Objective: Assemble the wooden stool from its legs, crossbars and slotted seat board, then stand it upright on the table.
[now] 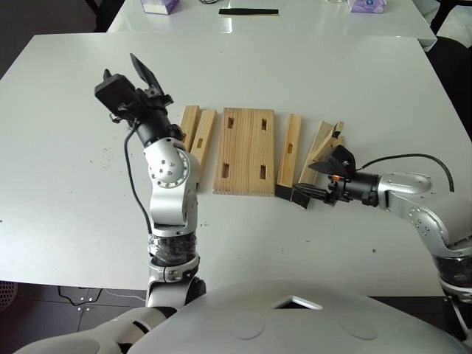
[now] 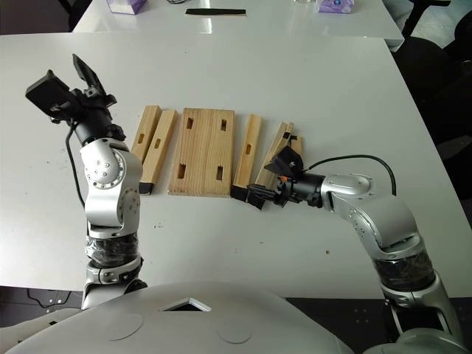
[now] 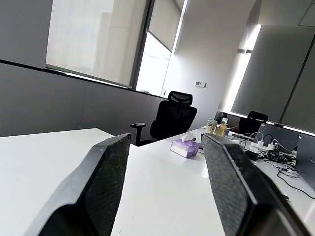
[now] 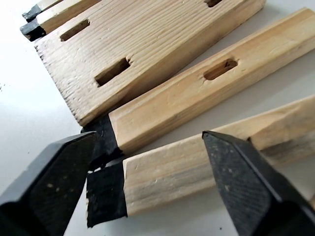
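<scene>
Fingers of the right gripper (image 4: 147,183) stand apart, straddling the black-taped end of a leg (image 4: 206,162). The leg lies flat on the worktop (image 1: 66,169), second piece to the right of the slotted seat board (image 1: 244,151). Closing squarely across the leg's sides, just behind the tape, should keep it from twisting. The left gripper (image 1: 127,76) is spread and empty, raised at the left. No writing is legible on the wood.

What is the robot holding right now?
Nothing. The left gripper is open in the air. The right gripper is open around the black-tipped end of a leg, not squeezing it.
</scene>
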Controlling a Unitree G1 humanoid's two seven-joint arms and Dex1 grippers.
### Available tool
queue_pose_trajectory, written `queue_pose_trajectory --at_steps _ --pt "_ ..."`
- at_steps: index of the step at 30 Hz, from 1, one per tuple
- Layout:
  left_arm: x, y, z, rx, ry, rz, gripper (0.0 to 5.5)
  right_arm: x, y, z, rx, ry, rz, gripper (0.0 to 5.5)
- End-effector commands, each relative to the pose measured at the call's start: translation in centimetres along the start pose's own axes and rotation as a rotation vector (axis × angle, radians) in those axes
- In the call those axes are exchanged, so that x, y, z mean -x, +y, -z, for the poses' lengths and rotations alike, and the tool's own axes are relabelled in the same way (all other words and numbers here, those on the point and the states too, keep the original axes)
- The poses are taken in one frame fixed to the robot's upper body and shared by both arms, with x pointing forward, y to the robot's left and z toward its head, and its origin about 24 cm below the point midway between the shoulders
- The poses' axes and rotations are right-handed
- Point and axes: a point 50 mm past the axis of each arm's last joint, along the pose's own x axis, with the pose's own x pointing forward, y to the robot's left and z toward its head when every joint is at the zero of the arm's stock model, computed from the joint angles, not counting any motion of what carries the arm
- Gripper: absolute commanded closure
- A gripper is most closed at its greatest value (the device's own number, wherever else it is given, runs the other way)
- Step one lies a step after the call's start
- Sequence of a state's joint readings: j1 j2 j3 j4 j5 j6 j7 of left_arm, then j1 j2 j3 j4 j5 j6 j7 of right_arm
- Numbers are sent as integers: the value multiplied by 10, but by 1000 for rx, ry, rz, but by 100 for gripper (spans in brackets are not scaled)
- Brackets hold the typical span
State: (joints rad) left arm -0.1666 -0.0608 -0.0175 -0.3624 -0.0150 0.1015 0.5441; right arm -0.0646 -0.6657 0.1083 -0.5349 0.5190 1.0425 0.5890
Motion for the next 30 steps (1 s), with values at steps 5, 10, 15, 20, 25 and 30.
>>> queue_pose_trajectory --at_steps 5,10,15,20,25,30 --pt "9 -11 9 86 106 -7 286 20 -3 0 -58 44 91 64" --pt "7 -7 11 107 123 -3 286 17 -8 4 -75 68 111 64" --pt "2 -10 14 117 135 24 286 -2 -10 13 -144 69 185 64" --pt "-3 -15 19 121 147 62 286 -10 -11 19 -199 64 264 64" --pt "-6 -18 21 127 148 71 286 -18 -8 18 -226 68 294 64" --pt "-9 -18 21 141 148 74 286 -27 -2 19 -214 82 315 64"
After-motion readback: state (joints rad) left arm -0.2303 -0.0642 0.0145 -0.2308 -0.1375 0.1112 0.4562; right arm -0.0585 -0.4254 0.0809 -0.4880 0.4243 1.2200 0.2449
